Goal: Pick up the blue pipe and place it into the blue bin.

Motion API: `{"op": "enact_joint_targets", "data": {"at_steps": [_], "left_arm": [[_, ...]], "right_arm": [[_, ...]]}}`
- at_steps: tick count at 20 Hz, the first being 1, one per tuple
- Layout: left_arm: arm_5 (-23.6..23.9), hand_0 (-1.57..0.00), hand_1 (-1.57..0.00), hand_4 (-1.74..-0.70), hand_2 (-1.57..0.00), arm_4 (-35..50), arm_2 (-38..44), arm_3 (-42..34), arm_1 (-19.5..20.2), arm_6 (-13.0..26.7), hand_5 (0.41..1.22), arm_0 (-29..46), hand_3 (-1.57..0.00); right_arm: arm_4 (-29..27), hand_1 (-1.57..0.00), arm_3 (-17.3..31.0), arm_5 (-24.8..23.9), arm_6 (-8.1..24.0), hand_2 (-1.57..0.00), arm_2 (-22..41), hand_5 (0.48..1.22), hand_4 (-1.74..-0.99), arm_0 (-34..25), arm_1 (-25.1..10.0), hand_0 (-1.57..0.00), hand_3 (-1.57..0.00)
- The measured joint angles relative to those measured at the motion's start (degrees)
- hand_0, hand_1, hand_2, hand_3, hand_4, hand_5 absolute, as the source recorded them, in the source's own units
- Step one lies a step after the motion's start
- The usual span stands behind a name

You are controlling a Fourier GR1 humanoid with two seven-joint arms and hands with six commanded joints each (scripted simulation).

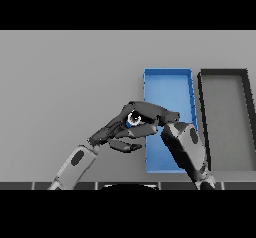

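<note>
Two bins (168, 79), blue and dark (224, 74); right robot hand (150, 113) clasps one blue pipe (134, 119), left robot hand (117, 132) loosely open.

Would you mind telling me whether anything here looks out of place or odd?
Nothing stands out. The blue bin and dark bin sit squarely side by side, and both hands meet at the blue pipe.

The table (65, 82) is plain grey. At three o'clock a blue bin (167, 84) sits beside a black-rimmed, grey-floored bin (225, 107). Both hands are dark; a blue pipe (131, 124) shows between them.
</note>
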Motion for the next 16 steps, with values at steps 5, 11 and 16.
{"op": "enact_joint_targets", "data": {"at_steps": [5,11,16], "left_arm": [[0.2,0.00,0.00,-0.92,0.00,-0.1,-0.8,-0.9,-0.6,1.3,0.503,1.1,0.00],[-0.4,0.00,0.00,-0.91,0.00,-0.1,-1.2,-1.8,0.2,0.2,0.491,1.8,0.00],[-0.7,0.00,0.00,-0.91,0.00,0.9,-0.2,-2.4,1.1,-0.2,0.489,2.1,0.00]], "right_arm": [[-15.9,-1.57,0.9,-12.9,0.4,-1.57,-5.3,1.134,-1.714,-12.9,-7.8,-1.57,-1.57],[-10.5,-1.57,13.7,-17.8,-4.7,-1.57,-13.2,1.127,-1.734,-26.3,-14.5,-1.57,-1.57],[-3.9,-1.57,24.8,-19.1,-3.8,-1.57,-16.8,1.124,-1.739,-23.9,-18.4,-1.57,-1.57]]}}
